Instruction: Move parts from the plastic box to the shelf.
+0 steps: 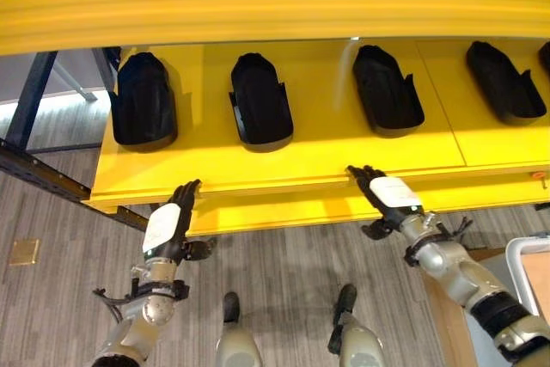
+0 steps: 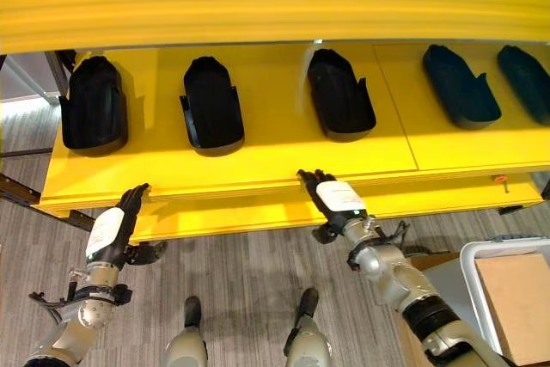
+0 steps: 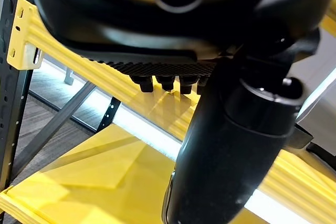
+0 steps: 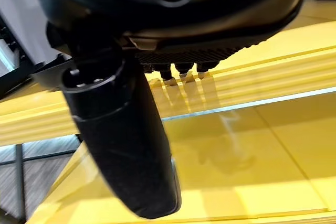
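Parts are sitting in a row on the yellow shelf (image 1: 326, 139) in the left eye view: we are seeing a black moulded part at the far left (image 1: 143, 99), a second (image 1: 260, 99) beside it, a third (image 1: 387, 90) near the middle and a fourth (image 1: 504, 82) toward the right, all well apart from one another. Our left hand (image 1: 170, 225) is reaching up with straight fingers, their tips touching the shelf's front edge, empty. Our right hand (image 1: 388, 198) is doing the same further right, fingers extended and meeting the front lip below the third part, holding nothing. At the lower right, a corner of the plastic box (image 1: 518, 255) is showing beside the right arm.

From the right eye view we are looking at the same row of parts on the shelf, and the pale-rimmed plastic box is showing more fully, with a brown cardboard sheet (image 2: 516, 302) lying inside it; we cannot tell whether any parts are in it.

In the left wrist view our fingertips (image 3: 168, 82) are lying straight in front of a yellow shelf beam (image 3: 63, 45), with the thumb (image 3: 231, 150) standing free and a lower yellow board (image 3: 89, 182) beyond.

In the right wrist view our fingers (image 4: 181, 69) are spread straight, tips on the yellow lip, thumb (image 4: 126, 145) hanging apart from them, nothing between.
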Motion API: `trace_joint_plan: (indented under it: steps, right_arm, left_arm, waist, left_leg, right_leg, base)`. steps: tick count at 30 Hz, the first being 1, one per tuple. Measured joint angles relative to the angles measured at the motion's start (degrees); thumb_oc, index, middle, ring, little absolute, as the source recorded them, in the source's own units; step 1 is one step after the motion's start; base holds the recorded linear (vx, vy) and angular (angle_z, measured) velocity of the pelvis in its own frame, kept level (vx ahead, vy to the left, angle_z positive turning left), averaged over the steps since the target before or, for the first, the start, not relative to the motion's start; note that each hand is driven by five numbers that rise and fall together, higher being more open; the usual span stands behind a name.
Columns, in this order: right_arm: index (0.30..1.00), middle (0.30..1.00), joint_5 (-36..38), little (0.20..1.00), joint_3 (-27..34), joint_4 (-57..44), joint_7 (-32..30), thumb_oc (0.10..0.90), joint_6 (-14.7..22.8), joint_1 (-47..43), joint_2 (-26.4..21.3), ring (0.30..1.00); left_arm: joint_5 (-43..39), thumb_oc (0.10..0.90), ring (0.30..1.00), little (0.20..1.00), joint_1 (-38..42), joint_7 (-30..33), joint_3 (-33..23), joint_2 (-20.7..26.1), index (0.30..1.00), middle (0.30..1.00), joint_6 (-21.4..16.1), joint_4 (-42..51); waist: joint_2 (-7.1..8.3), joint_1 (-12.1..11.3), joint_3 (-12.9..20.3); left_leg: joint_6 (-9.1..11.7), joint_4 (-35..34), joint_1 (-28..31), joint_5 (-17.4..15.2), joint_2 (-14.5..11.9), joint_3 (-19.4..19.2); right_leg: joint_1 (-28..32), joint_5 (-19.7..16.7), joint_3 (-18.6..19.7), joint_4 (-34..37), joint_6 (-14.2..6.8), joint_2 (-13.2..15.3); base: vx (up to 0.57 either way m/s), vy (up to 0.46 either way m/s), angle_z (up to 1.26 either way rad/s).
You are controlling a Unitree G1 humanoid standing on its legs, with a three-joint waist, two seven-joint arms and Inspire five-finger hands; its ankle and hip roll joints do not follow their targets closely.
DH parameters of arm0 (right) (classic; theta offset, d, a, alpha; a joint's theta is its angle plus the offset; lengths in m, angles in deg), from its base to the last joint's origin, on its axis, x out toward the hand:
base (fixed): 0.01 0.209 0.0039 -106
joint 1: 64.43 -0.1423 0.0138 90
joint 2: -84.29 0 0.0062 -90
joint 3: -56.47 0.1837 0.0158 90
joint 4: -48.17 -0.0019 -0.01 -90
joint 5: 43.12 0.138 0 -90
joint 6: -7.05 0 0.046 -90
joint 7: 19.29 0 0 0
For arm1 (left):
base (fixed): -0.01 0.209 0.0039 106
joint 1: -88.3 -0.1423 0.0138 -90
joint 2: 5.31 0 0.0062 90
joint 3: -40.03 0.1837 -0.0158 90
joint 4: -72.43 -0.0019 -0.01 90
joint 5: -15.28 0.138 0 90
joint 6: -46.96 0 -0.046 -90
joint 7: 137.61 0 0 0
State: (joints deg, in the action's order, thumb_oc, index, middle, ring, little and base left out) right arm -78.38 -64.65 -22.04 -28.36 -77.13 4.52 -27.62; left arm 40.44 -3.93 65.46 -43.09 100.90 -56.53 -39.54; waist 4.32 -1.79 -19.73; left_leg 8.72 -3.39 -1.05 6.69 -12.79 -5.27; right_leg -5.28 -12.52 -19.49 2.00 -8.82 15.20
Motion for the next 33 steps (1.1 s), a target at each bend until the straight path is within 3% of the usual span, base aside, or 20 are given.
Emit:
trace_joint_plan:
  steps: [5, 23, 33]
  right_arm:
    - [1.0, 1.0, -1.8, 1.0, -3.2, 0.2, 0.5, 0.9, 0.3, -2.6, 6.0, 1.0]
    - [1.0, 1.0, -1.8, 1.0, -4.7, 4.0, 0.5, 0.9, -1.1, -4.7, 11.4, 1.0]
    - [1.0, 1.0, -1.7, 1.0, -5.7, 7.5, -0.3, 0.9, -2.3, -9.0, 13.5, 1.0]
  left_arm:
    - [0.0, 0.9, 1.0, 1.0, 0.1, -1.0, 0.1, 0.1, 1.0, 1.0, 1.1, 0.1]
    - [0.0, 0.9, 1.0, 1.0, -0.6, -1.7, 0.2, 0.1, 1.0, 1.0, 3.1, 2.6]
    - [0.0, 0.9, 1.0, 1.0, 0.0, -2.8, 0.2, 0.1, 1.0, 1.0, 3.3, 3.7]
  waist:
    - [1.88, -0.2, 1.8]
    - [1.77, -0.8, 1.8]
    - [0.27, -2.0, 1.3]
  left_leg:
    - [0.0, 0.0, 0.2, 0.0, 0.0, 0.0]
    - [0.0, 0.0, 0.1, 0.0, 0.0, 0.2]
    - [0.2, 0.2, -1.0, -0.2, 0.1, 1.1]
  right_leg:
    - [0.4, -0.1, 0.1, 0.2, 0.1, -0.1]
    - [0.8, -0.6, -0.3, 1.0, 0.5, -0.2]
    - [0.9, -0.7, -1.4, 1.8, 0.4, -0.2]
  base:
    - [0.0, 0.007, 0.0]
    - [0.0, 0.0, 0.0]
    - [0.0, 0.01, 0.04]
